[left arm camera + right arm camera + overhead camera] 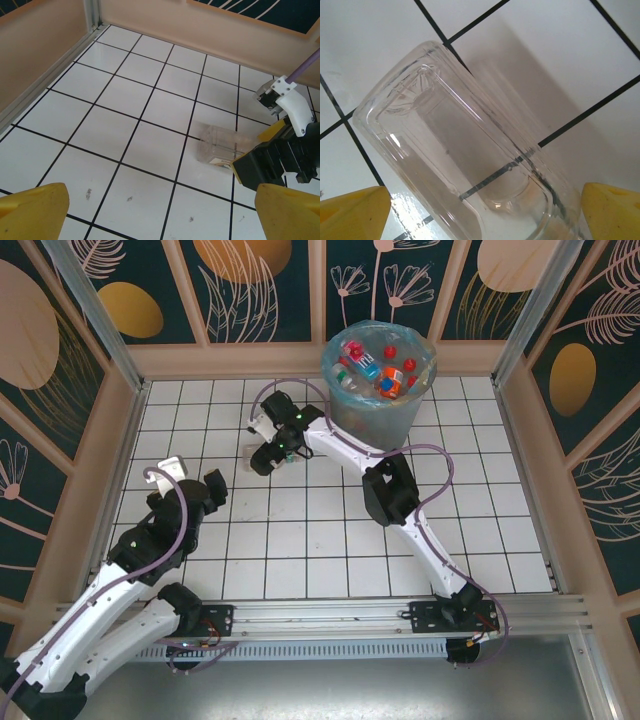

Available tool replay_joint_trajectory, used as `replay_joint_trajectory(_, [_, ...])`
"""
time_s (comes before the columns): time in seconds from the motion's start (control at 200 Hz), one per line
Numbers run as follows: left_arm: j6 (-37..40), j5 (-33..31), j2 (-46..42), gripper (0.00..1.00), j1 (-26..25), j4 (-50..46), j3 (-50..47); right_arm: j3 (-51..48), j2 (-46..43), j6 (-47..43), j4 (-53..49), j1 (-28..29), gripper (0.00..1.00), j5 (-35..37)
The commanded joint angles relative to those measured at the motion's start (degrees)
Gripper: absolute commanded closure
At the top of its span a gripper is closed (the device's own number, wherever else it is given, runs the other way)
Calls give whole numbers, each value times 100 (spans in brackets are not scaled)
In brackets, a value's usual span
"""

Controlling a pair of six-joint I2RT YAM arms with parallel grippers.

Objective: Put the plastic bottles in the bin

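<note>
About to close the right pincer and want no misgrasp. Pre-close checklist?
1. right pincer open: ok.
2. clear bottle lying on its side between that pincer's fingertips: ok.
3. Fingers low enough to clamp the bottle: cannot tell.
4. left pincer open, apart from the bottle: ok.
5. bin upright, mouth open: ok.

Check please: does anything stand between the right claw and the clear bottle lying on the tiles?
Nothing visible does. The open right claw hangs directly over the clear bottle, which lies on its side between the jaws.
</note>
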Motion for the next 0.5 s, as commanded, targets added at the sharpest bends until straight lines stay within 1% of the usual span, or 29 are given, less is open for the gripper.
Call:
replay_joint_trajectory(0.0, [-94,-81,-73,5,10,-181,127,-108,159,-41,128,-21,4,-151])
replay_joint_trajectory(0.145, [-124,-82,-93,5,11,-207,107,-64,208,215,78,-94,18,-217])
replay_joint_trajectory(0.29, [-119,-91,-80,5,11,-171,107,-88,120,239,-27,-97,32,-176])
replay_joint_trajectory(0.495, [-113,-65,-22,5,10,-89,124,-134,-153,290,-160,-90,43,-147])
